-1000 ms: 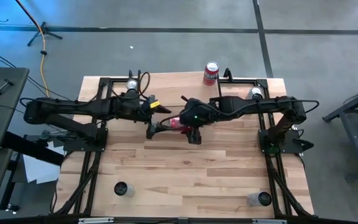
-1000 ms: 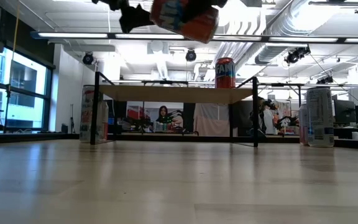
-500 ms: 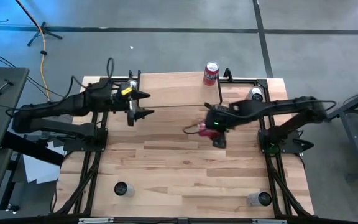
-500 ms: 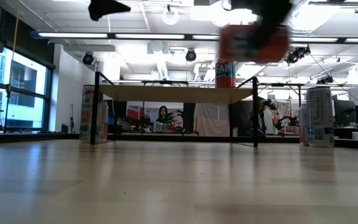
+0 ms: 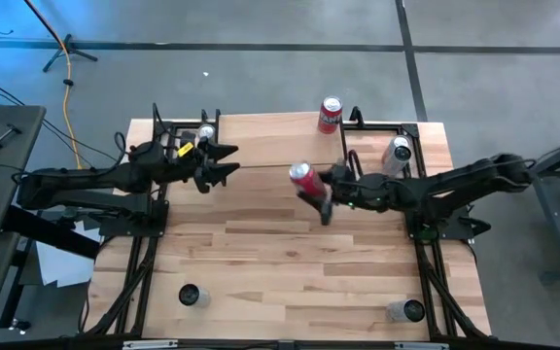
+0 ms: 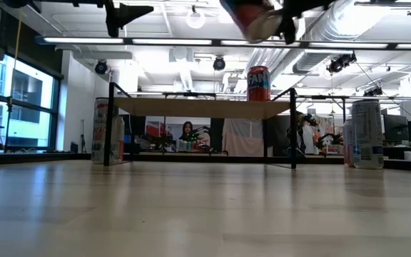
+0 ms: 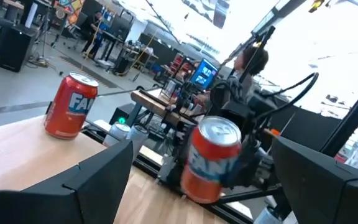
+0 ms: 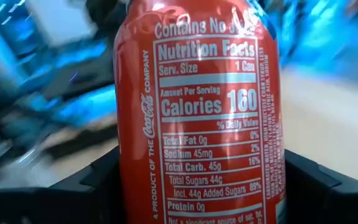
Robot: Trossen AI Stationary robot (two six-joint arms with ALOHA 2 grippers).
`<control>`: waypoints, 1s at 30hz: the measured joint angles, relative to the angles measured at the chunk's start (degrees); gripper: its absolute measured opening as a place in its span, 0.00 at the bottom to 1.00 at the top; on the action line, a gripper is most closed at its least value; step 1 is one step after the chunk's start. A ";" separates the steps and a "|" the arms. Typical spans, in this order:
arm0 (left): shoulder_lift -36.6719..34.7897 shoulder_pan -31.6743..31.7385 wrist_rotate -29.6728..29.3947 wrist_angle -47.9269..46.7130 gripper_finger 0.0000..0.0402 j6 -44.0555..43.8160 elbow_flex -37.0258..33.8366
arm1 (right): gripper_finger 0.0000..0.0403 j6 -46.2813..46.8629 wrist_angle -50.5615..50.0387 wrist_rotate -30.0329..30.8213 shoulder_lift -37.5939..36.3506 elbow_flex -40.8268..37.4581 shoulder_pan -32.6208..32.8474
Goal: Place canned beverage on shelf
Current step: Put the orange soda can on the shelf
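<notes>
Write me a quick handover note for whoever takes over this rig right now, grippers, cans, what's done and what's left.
Right gripper: shut on a Fanta can, held in the air above mid-table.
Left gripper: open, empty, over the table's far left part.
Shelf: at the table's far edge, with another Fanta can standing on it toward its right end.
Done: can picked up.
Left: carry the held can to the shelf, set it upright, release.

high: straight down | low: tabletop level, facing shelf (image 6: 202, 107) | wrists: close; all share held can (image 5: 306, 179)
</notes>
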 joint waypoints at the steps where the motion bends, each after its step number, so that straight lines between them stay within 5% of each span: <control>1: 0.00 -0.02 -0.20 0.10 0.86 0.00 0.00 | 0.70 -2.06 4.06 2.26 1.63 -0.55 -0.49; 5: -0.02 -0.06 -0.64 0.38 0.86 -0.09 0.02 | 0.70 -4.27 15.34 9.88 8.69 -0.97 -3.48; 12: -0.02 -0.06 -1.60 0.29 0.86 -2.56 0.02 | 0.70 -4.39 25.56 11.51 20.25 2.76 -8.82; 23: -0.02 -0.06 -3.35 -1.25 0.86 -3.71 0.04 | 0.70 -7.18 27.10 17.73 35.46 14.92 -13.69; 30: 0.00 -0.06 -3.96 -4.00 0.86 -3.52 0.04 | 0.70 -8.73 27.18 20.95 38.98 18.25 -13.72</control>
